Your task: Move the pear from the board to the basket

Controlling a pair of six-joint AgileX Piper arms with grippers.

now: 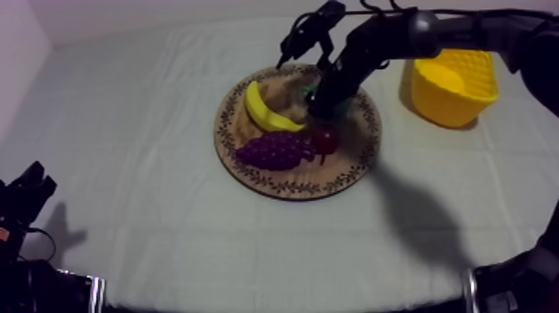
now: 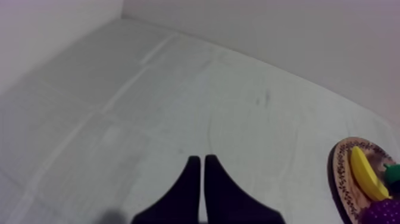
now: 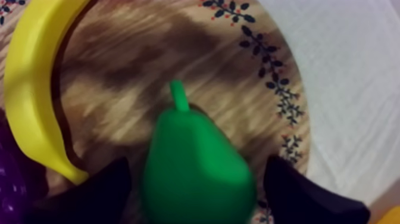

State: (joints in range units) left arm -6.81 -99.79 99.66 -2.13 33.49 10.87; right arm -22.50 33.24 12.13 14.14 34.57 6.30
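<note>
Currently right gripper [image 3: 202,193] sits spread astride the pear [image 3: 193,161], unclamped; closing off-centre on its smooth taper could squirt it against the banana [image 3: 36,101].

Looks like a robot lab bench: a table [image 1: 166,208] under a plain grey-white cloth, bare pale walls [image 2: 286,36] right at its edges, a black left arm [image 1: 23,196] and right arm [image 1: 399,37] at its sides, and staged props, a toy banana [image 1: 262,108] and grapes [image 1: 274,151] on a board [image 1: 291,188], a basket [image 1: 453,106] nearby
</note>
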